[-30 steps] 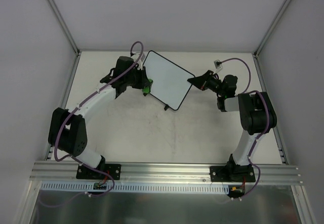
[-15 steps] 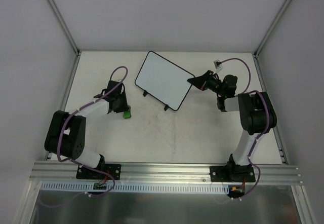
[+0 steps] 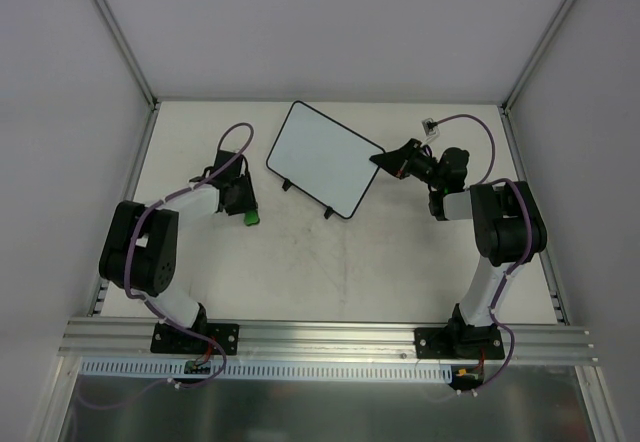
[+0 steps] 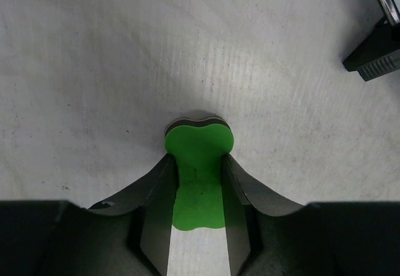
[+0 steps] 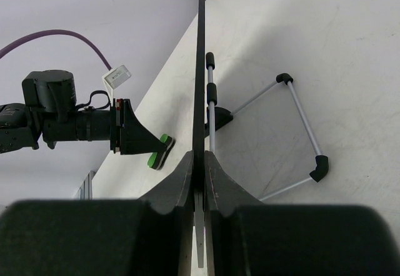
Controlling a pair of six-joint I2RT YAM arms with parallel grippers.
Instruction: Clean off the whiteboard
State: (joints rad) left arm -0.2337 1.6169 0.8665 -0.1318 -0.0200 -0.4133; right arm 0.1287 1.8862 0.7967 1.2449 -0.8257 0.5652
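Note:
The whiteboard (image 3: 322, 158) stands tilted at the back middle of the table, and its face looks plain white. My right gripper (image 3: 385, 160) is shut on its right edge; in the right wrist view the board's thin black edge (image 5: 200, 70) runs up from between the closed fingers of the gripper (image 5: 200, 157). My left gripper (image 3: 245, 210) is left of the board and apart from it. It is shut on the small green eraser (image 3: 252, 218). In the left wrist view the eraser (image 4: 199, 148) is pinched between the fingers of the gripper (image 4: 199, 170), low against the table.
The board's wire stand (image 5: 300, 126) with black feet rests on the table behind it. One black foot (image 4: 375, 57) shows at the upper right of the left wrist view. The wrist camera on my right arm is near the back right. Walls enclose the table.
My left arm has pulled back from the board's left edge, down and to the left, with the eraser. The right gripper and the board have not moved.

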